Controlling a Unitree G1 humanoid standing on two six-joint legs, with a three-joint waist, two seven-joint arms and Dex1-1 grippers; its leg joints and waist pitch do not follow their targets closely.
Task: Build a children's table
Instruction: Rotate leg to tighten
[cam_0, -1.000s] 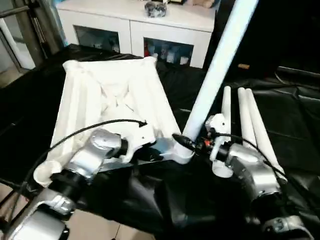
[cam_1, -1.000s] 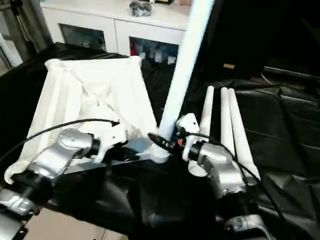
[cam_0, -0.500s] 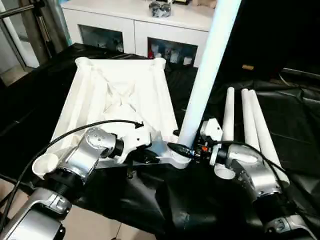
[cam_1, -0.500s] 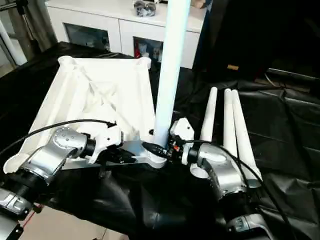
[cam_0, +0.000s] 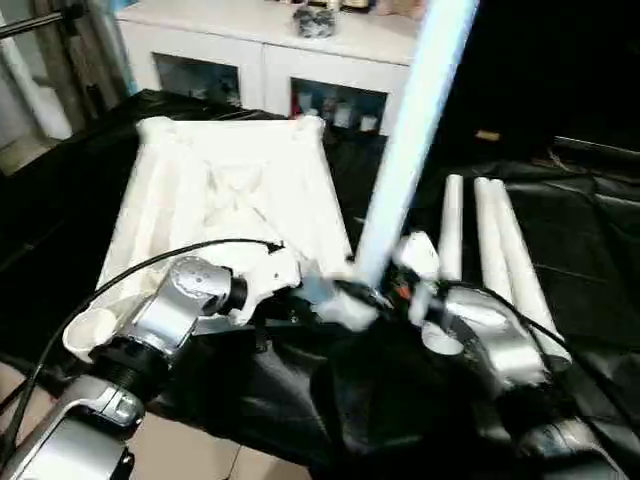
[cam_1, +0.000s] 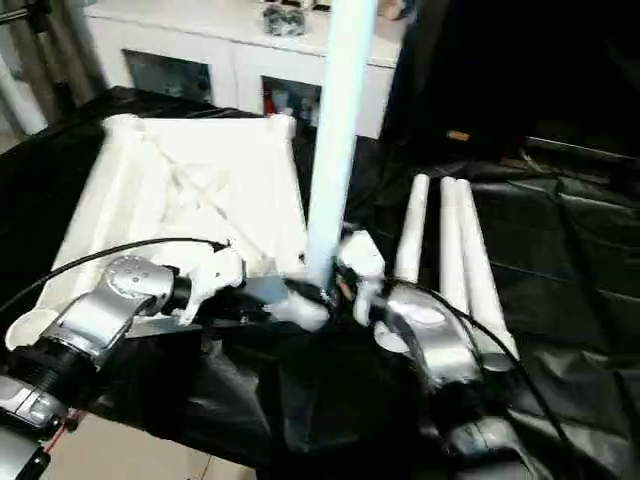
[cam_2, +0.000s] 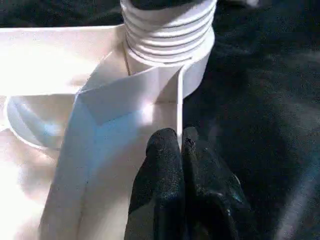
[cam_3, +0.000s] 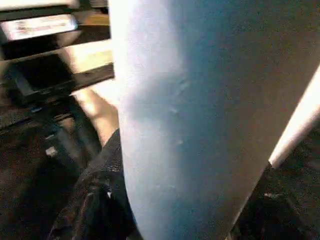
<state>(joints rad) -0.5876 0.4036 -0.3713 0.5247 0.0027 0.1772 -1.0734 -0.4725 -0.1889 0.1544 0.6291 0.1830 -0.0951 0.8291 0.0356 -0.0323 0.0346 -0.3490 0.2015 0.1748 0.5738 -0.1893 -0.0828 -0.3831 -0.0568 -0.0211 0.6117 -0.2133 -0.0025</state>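
The white tabletop (cam_0: 225, 215) lies underside-up on the black-draped bench (cam_0: 590, 230), and its near corner socket (cam_2: 170, 37) sits directly ahead of the left claw (cam_2: 179, 150), whose 2 black fingers are clenched onto the thin upright rib of the tabletop just behind that socket. The right claw (cam_3: 190, 220) is wrapped around 1 tube leg (cam_0: 405, 170), its fingers (cam_3: 92, 200) on either side of the tube low down near the socket, with the leg rising steeply above it and leaning slightly away from vertical. The threaded collar (cam_2: 167, 22) of the leg appears to sit in the top of the socket, so I judge the step to be seating or screwing this first leg. 3 more legs (cam_0: 495, 255) lie side by side on the bench just beyond the right claw, on its outer side. The main risk, as I read it, is the tilt: if the leg is turned while leaning, the thread could cross and jam, or the collar could pop out of the socket. The left claw's pinch on a thin rib is also a slim hold; twisting force from the leg could slide the tabletop on the slick black cover or pull the rib free.
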